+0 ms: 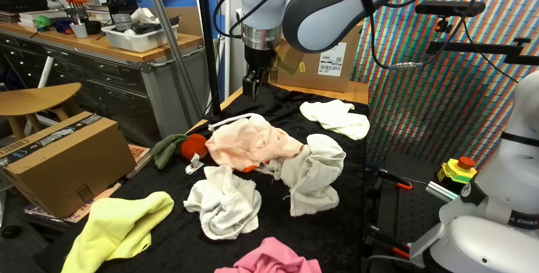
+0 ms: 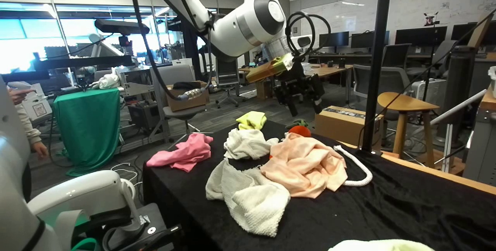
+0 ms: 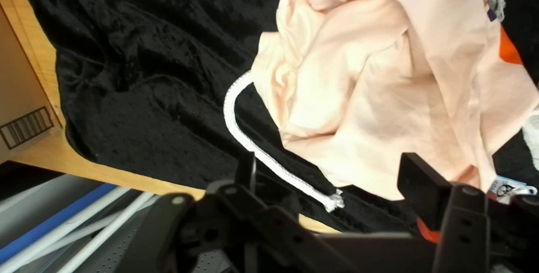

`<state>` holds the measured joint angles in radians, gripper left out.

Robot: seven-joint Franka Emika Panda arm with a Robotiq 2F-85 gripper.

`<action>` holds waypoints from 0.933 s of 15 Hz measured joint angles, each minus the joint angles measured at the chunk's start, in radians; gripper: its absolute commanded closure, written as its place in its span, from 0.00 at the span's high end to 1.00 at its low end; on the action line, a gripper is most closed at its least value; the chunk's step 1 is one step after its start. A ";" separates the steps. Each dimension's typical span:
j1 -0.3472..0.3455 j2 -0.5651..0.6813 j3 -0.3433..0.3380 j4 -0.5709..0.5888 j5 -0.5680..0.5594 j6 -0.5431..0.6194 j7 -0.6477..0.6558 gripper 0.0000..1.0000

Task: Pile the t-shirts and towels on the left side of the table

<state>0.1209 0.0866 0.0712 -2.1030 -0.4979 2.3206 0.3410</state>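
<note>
Cloths (image 1: pixel 248 142) across table (image 1: pixel 189 247), rope (image 2: pixel 356 183) partly under one; in exterior view, box (image 1: pixel 311 77) behind.

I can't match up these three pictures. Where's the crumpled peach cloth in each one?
In an exterior view: the peach cloth lies around the middle, mostly just left of it.
In an exterior view: the peach cloth lies right of the middle, in the lower half.
In the wrist view: the peach cloth fills much of the right half, running off the top edge.
Shared landmark: the white rope, meeting the cloth's edge in all three.
</note>
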 measured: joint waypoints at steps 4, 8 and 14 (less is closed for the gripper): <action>-0.005 0.009 -0.016 -0.004 0.000 -0.109 0.050 1.00; -0.030 0.012 -0.053 -0.034 0.011 -0.200 0.097 1.00; -0.104 0.011 -0.115 -0.099 0.104 -0.237 0.110 1.00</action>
<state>0.0173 0.0975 -0.0443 -2.2023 -0.3937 2.0834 0.4506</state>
